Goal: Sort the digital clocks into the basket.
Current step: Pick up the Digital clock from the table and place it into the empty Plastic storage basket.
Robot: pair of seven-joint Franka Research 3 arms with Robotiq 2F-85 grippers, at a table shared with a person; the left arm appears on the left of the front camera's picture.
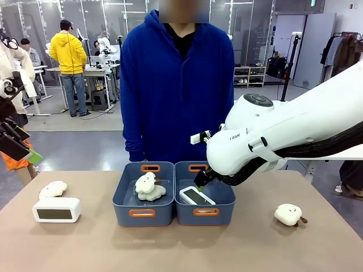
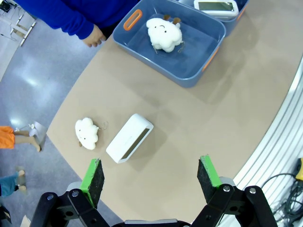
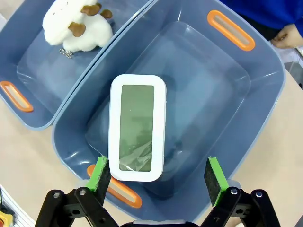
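One white digital clock [image 3: 137, 126] lies screen-up, partly propped on the near wall of the right basket [image 3: 265, 94], also seen from the front as the clock [image 1: 197, 196] in the right basket [image 1: 224, 198]. My right gripper [image 3: 157, 175] hovers open just above the basket's near end, with the clock's edge by one finger and nothing held. A second clock [image 1: 57, 209] stands on the table at the left. It shows below my left gripper [image 2: 151, 175] as a white block [image 2: 129, 138]. The left gripper is open and high above the table.
The left bin [image 1: 122, 195] holds two cream plush toys [image 1: 150, 187]. Another plush [image 1: 53, 189] lies just behind the left clock, and a fourth [image 1: 290, 215] sits at the right. A person in blue stands behind the bins, one hand [image 2: 92, 37] at the table edge.
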